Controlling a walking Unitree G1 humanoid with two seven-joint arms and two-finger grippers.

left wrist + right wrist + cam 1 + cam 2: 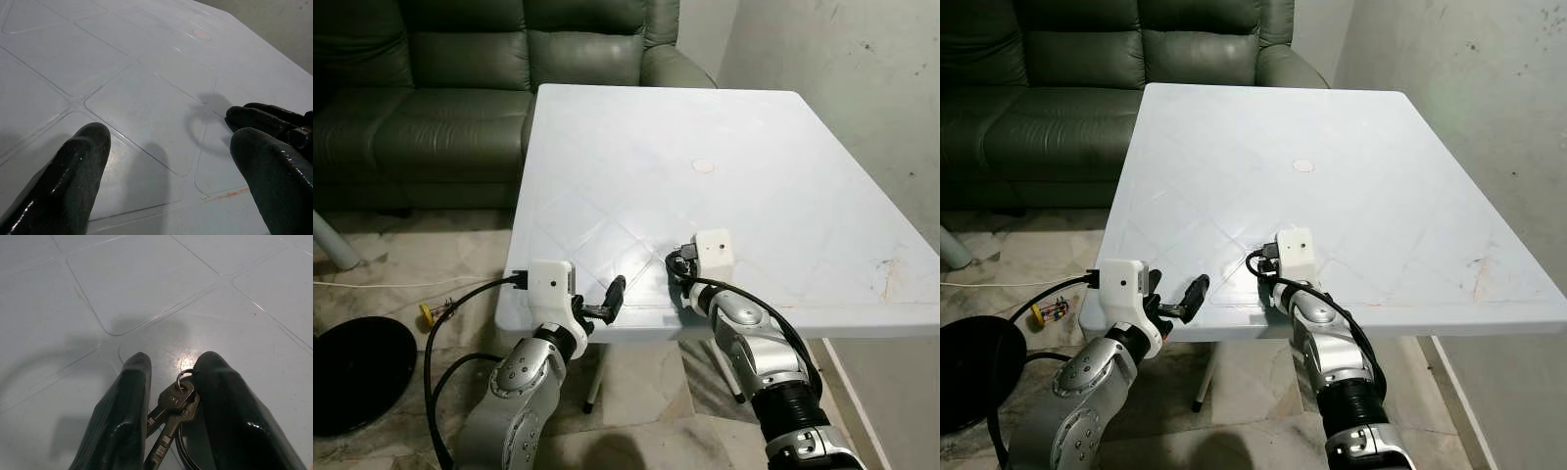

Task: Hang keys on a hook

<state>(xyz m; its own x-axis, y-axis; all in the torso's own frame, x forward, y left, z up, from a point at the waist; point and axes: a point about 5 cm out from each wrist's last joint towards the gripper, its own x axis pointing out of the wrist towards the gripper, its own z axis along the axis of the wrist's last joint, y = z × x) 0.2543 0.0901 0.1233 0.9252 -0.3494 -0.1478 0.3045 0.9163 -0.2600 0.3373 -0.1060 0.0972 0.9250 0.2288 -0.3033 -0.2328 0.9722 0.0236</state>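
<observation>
A small bunch of brass keys [173, 404] on a ring sits pinched between the two black fingers of my right gripper [171, 363], which is shut on it just above the white table [783, 176] near its front edge. From the head, that gripper [677, 266] is below its white wrist box, at the middle of the front edge. My left gripper [607, 305] hovers at the table's front edge to the left, open, with nothing between its fingers [73, 171]. The left wrist view looks across the tabletop to the right gripper's dark fingers [264, 117].
A dark green sofa [460, 88] stands behind the table. A small round disc [704, 166] is set in the tabletop's middle. A grey wall [862, 78] runs along the right. On the tiled floor at the left lie a black round object [357, 372] and a yellow item [429, 313].
</observation>
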